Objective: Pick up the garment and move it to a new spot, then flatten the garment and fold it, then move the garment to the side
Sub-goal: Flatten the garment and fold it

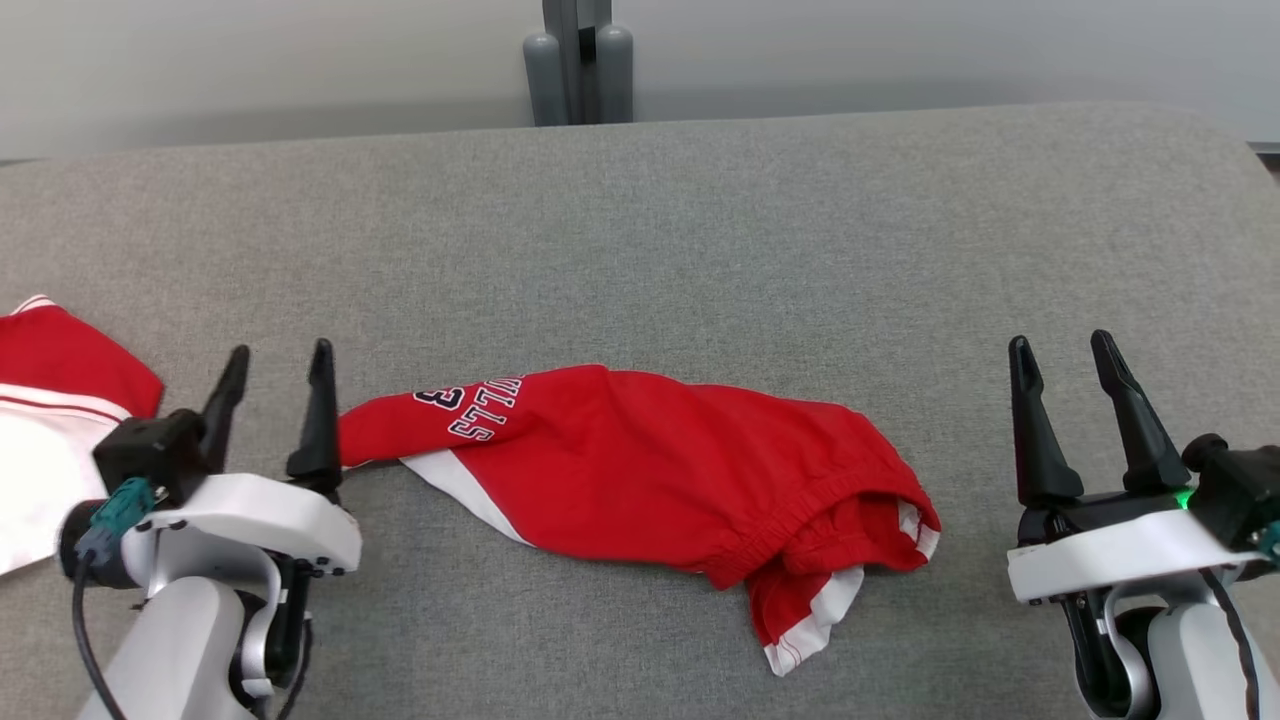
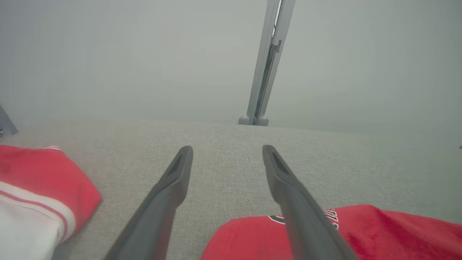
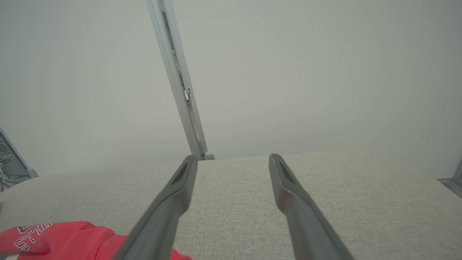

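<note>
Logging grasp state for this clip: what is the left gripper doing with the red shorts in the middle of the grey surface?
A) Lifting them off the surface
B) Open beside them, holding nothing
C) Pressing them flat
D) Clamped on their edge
B: the left gripper has its fingers spread with only the grey surface between them, and the red shorts lie crumpled next to it.

Bare grey surface beyond red garment, second garment at left edge, post behind
</note>
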